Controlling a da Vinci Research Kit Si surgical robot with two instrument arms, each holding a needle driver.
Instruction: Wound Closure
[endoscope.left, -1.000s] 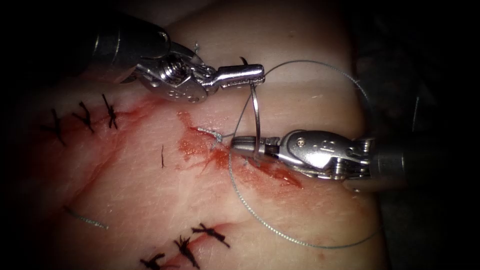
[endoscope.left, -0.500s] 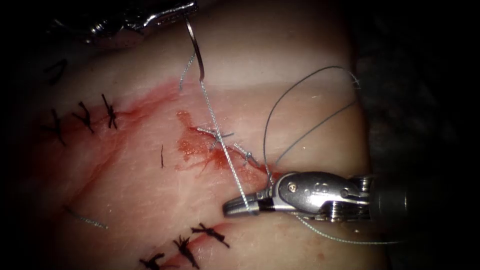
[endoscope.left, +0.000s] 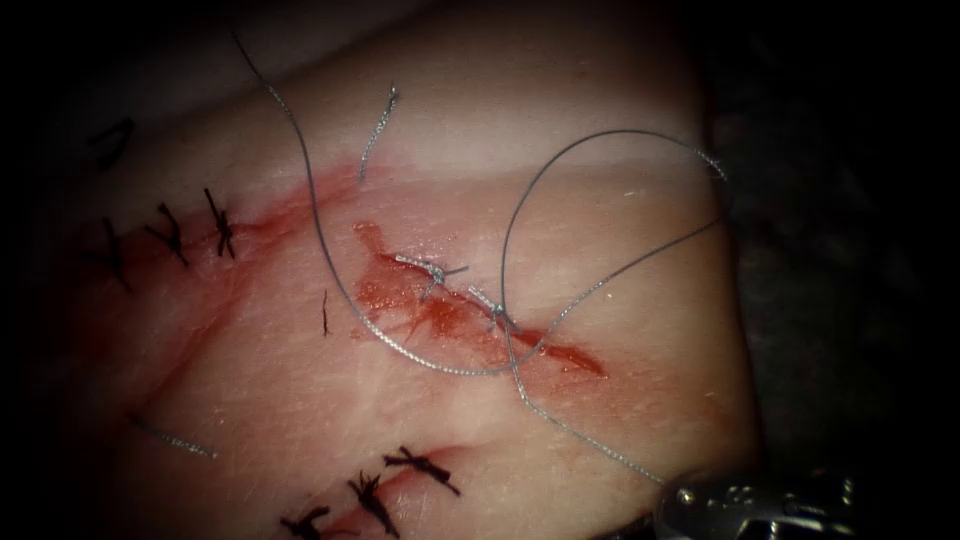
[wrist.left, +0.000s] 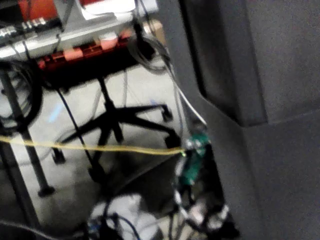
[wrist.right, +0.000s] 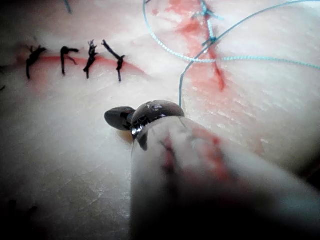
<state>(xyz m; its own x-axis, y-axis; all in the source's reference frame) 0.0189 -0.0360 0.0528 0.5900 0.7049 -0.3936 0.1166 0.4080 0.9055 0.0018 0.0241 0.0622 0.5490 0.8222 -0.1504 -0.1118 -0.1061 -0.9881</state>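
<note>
My left tool has left with the needle; my right tool, grip unclear, sits at the tissue's lower right edge. Slack thread could snag the knots.

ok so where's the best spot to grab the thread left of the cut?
Probably the near-straight stretch of thread on tissue left of the cut, away from the knots. Come from the left, gripping square across the strand. Its other end runs toward the right tool; hold unclear.
</note>
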